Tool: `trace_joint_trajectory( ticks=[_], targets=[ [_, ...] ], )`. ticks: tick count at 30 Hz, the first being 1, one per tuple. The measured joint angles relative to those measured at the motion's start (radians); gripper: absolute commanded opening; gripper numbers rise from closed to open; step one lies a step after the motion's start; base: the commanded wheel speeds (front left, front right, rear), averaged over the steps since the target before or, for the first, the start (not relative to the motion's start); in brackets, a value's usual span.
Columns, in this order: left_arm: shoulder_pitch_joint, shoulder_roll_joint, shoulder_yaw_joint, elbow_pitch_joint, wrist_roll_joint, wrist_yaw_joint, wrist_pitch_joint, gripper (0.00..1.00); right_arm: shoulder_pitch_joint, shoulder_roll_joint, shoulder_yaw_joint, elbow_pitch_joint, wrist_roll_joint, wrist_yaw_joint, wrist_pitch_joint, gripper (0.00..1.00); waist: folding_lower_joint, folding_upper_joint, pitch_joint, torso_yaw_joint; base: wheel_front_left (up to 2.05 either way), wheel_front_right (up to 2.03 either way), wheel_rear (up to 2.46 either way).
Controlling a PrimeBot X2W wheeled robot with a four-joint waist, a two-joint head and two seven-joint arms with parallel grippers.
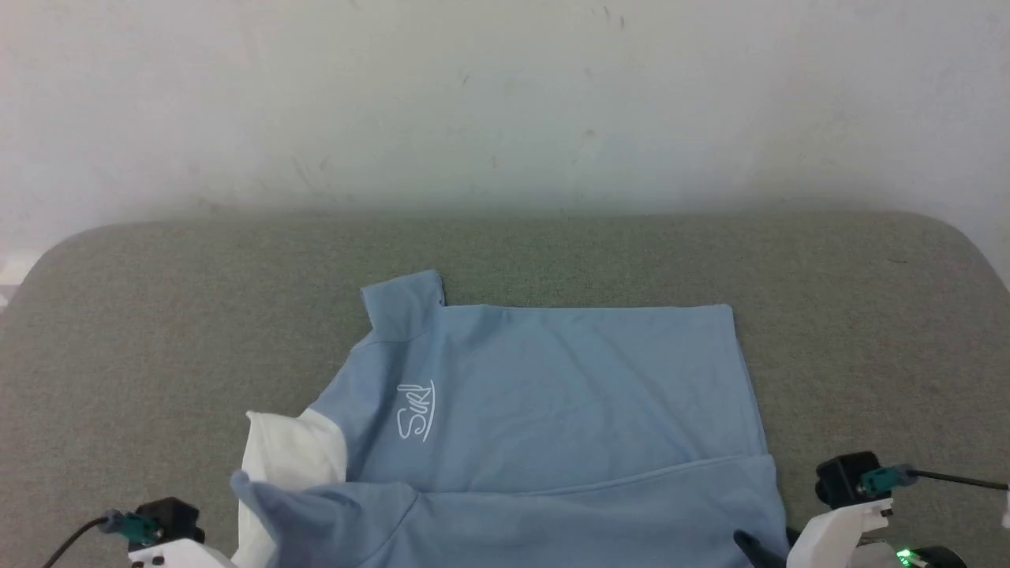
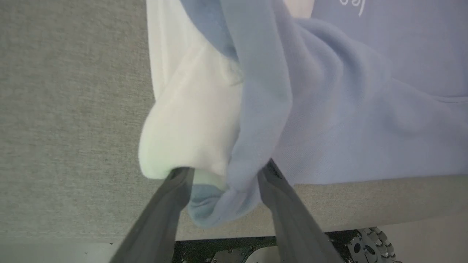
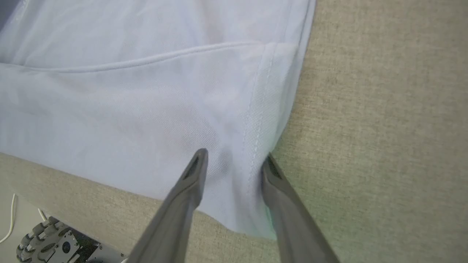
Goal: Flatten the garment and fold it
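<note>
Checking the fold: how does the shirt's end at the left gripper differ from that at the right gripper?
At the left gripper the shirt is bunched; at the right gripper it lies flat. Left end shows white cloth; right end is all blue. Both grippers are open.

Bare bench (image 1: 158, 315) lies left, right and beyond the garment (image 1: 568, 394); the wall (image 1: 505, 102) closes off the far side.

Tabletop (image 1: 158, 315): grey-green woven cover, rounded far corners, across the lower half of the head view.
Wall (image 1: 505, 95): pale, scuffed, across the upper frame.
Thin white cable (image 3: 12, 219): lower left of the right wrist view, beyond the tabletop edge.
</note>
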Motion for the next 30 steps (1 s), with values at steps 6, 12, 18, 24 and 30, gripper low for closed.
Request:
trace_joint_trajectory(
  ticks=[6, 12, 18, 24, 30],
  targets=[
    [-0.058, 0.006, 0.042, 0.003, 0.028, -0.009, -0.078, 1.0, 0.011, 0.043, -0.07, -0.095, -0.06, 0.0, -0.24, 1.0, 0.0, 0.0, 0.015, -0.008, 0.0, 0.0, 0.0],
    [-0.189, 0.019, 0.092, -0.028, 0.101, 0.004, -0.169, 1.0, 0.013, 0.117, -0.155, -0.251, -0.168, 0.0, -0.393, 1.0, 0.0, 0.0, 0.043, -0.023, 0.0, 0.0, 0.0],
    [-0.403, -0.011, 0.1, 0.014, 0.156, -0.002, -0.23, 1.0, 0.006, 0.173, -0.182, -0.383, -0.262, 0.0, -0.417, 1.0, 0.0002, 0.0, 0.113, -0.046, 0.0, 0.0, 0.0],
    [-0.659, -0.043, 0.072, 0.17, 0.175, -0.079, -0.211, 1.0, -0.042, 0.199, -0.168, -0.422, -0.287, 0.0, -0.419, 1.0, 0.0004, 0.0, 0.202, -0.083, 0.0, 0.0, 0.0],
    [-0.853, -0.058, 0.019, 0.371, 0.147, -0.183, -0.055, 1.0, -0.084, 0.208, -0.134, -0.421, -0.29, 0.0, -0.428, 1.0, 0.0005, 0.0, 0.278, -0.14, 0.0, 0.0, 0.0]
  ],
)
